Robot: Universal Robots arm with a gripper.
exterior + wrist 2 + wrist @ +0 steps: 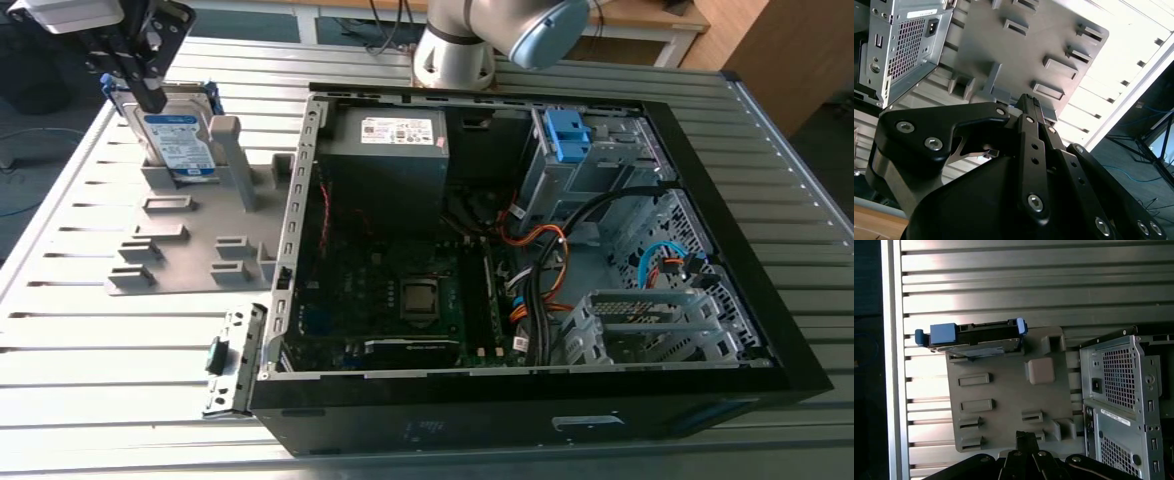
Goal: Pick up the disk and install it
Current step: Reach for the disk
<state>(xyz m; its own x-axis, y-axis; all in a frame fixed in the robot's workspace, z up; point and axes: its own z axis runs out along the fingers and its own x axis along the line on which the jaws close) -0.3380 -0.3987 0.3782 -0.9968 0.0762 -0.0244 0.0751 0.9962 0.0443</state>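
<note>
Grey slatted metal table (120, 350), bright shine on slats. Flat grey holder plate (187, 255) with slots lies at upper left of exterior view. Disk (180, 140) stands on edge in slot at plate's edge, with blue frame round it. Claw (151, 98) by disk top, fingers pressed together, holding nothing. Open black computer case (534, 425) fills middle and right. Inside: power supply (387, 150), dark main board (387, 290), silver drive cage (594, 165) with blue latch (567, 130), orange wires (534, 240).

The silver-grey disk (180, 140) wears a blue-and-white label and blue bracket; the fixture plate (174, 255) is plain grey.
</note>
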